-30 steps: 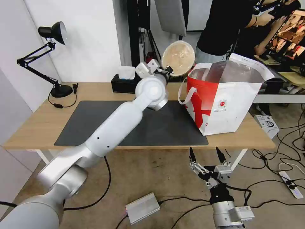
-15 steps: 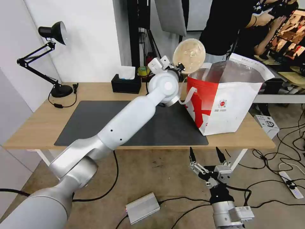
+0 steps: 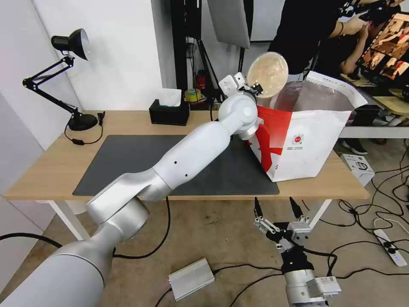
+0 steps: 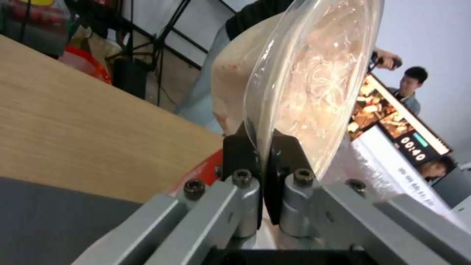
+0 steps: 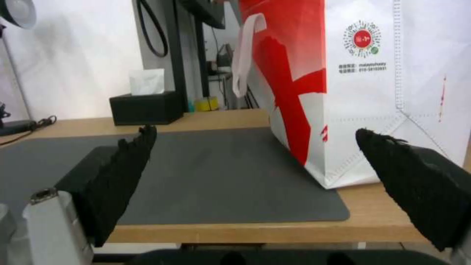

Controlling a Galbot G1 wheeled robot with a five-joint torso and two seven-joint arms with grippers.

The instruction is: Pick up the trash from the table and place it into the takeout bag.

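Note:
A beige paper bowl [image 3: 267, 74] with a clear lid stands on edge in the air, its lid turned toward me. My left gripper [image 3: 257, 88] is shut on its lower rim. The left wrist view shows the black pads [image 4: 239, 152] pinching the rim of the bowl [image 4: 314, 73]. The bowl hangs just above the left rim of the takeout bag [image 3: 306, 140], which stands open on the right end of the table [image 3: 51, 166], partly on the dark grey mat [image 3: 128, 157]. My right gripper [image 3: 275, 202] waits open in front of the table's front edge, facing the takeout bag [image 5: 373, 92].
A black tissue box [image 3: 169, 113] sits at the table's back edge and a black desk lamp [image 3: 70, 42] at the back left. A grey metal box [image 3: 191, 279] and cables lie on the floor. People stand behind the bag.
My left arm has swung right with the bowl, from behind the table's middle to over the bag's left rim. The right arm has stayed put.

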